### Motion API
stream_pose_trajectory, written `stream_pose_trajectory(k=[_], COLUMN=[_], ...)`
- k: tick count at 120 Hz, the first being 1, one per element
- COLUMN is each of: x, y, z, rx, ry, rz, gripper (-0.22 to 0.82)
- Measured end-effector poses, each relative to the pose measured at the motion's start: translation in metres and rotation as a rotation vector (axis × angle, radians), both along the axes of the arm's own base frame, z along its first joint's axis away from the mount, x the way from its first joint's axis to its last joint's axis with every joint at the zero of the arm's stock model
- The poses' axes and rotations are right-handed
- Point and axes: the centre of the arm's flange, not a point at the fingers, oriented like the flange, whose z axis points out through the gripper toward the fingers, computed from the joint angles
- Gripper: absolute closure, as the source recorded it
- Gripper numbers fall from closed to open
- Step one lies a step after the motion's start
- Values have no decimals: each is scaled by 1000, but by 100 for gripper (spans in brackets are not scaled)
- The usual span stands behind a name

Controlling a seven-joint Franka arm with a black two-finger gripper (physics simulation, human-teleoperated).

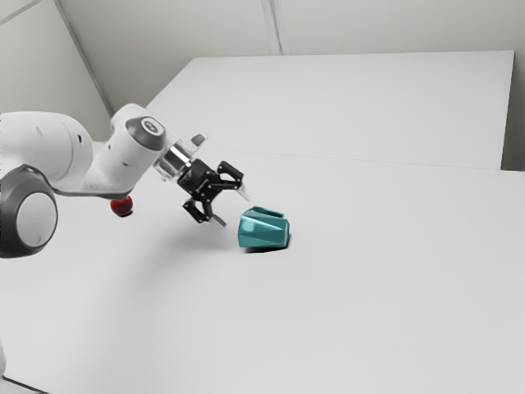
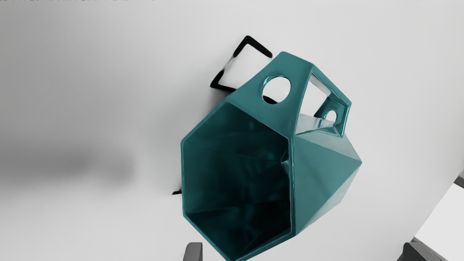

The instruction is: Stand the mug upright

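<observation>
Table (image 1: 369, 312) white: 1 mug (image 1: 264, 233) lying, 1 red ball (image 1: 121, 205); walls (image 1: 361, 25) pale.

Exterior view: looked from beside the arm (image 1: 123, 156), well back, across and down over the table (image 1: 369, 295), pale wall (image 1: 221, 29) far.
Wrist view: looked from the arm's end, close by, into the mug's (image 2: 322, 163) open mouth (image 2: 235, 174).
Shared: both took in mug and tabletop.

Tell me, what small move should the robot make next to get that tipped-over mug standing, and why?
Probably ease the open gripper closer, to straddle the mug: the mug lies on its side, its mouth faces the gripper, and a gap still separates them in the exterior view.
</observation>
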Motion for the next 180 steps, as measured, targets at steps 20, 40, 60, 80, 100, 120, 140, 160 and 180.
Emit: stream_pose_trajectory(k=[20, 40, 60, 80, 100, 120, 140, 160, 180], x=[10, 15, 16, 17, 17, 19, 25, 28, 27], y=[-3, -9, -18, -27, -31, -32, -39, -45, -58], z=[-14, -26, -37, -43, -43, -38, -28, -21, -11], rx=[-43, -96, -134, -153, -145, -140, -143, -137, -109], ry=[4, 16, 29, 36, 37, 28, 9, -3, -22], rz=[50, 95, 124, 130, 122, 120, 108, 94, 59], gripper=[0, 0, 0, 0, 37, 62, 72, 76, 78])
